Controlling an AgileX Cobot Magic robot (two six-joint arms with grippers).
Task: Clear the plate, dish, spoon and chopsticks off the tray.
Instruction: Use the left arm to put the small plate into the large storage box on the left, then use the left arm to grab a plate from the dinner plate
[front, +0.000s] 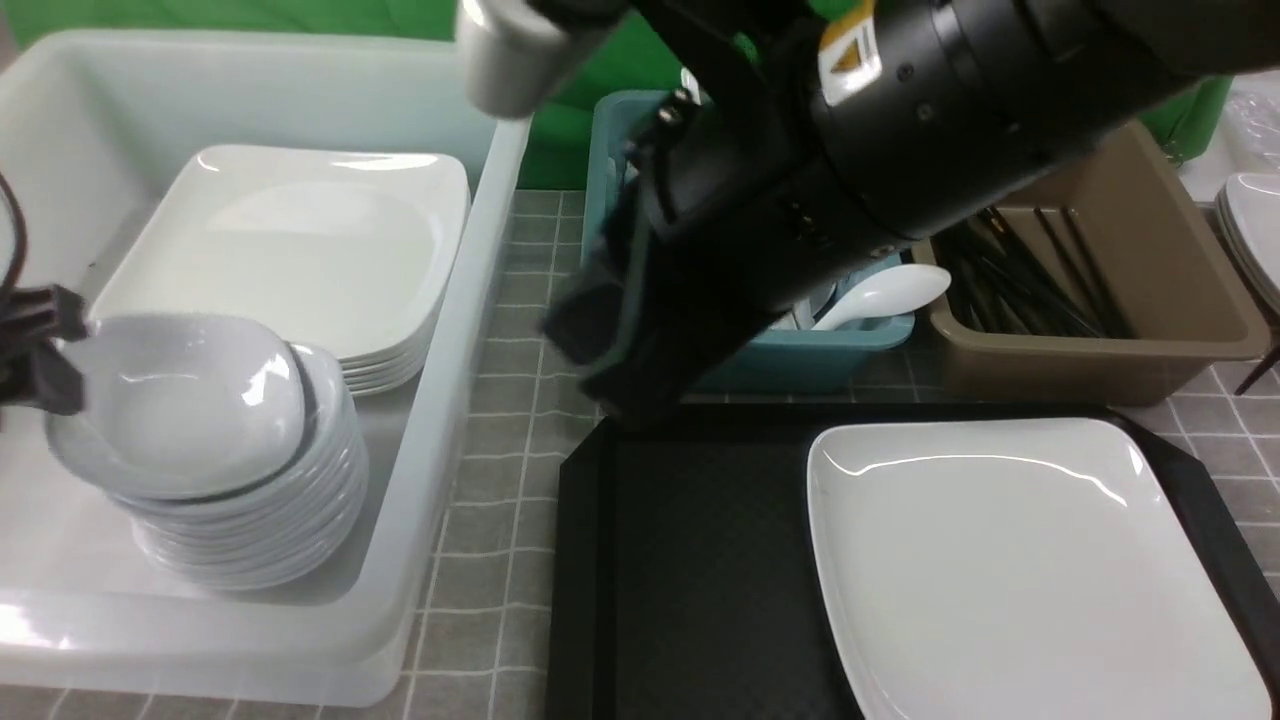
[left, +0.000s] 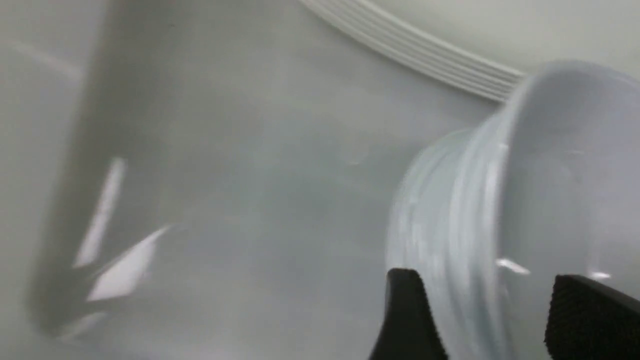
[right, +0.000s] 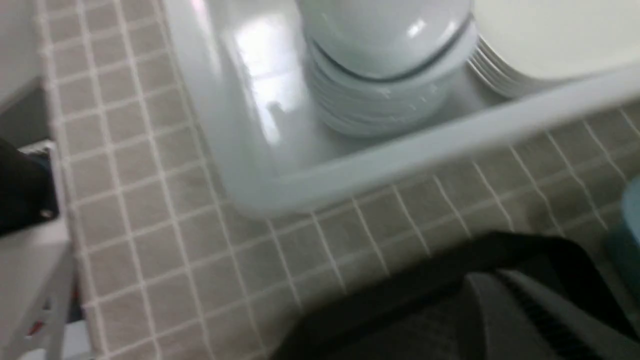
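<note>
Has left gripper (front: 55, 350) fingers (left: 405, 320) spread each side of top dish (front: 190, 400) rim, by tub (front: 470, 300) left edge; presses right gripper (front: 605, 380) fingers together above tray (front: 690, 560) far left corner

Your right arm (front: 900, 150) hid much of the teal tub (front: 800, 365), and the picture's edge cut off the plate's (front: 1000, 560) corner.

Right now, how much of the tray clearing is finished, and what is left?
Done: a spoon lies in the teal tub, chopsticks in the brown tub. In hand: the open left gripper straddles the rim of the dish, which sits on the stack in the white tub. Left: the plate lies on the tray.
</note>
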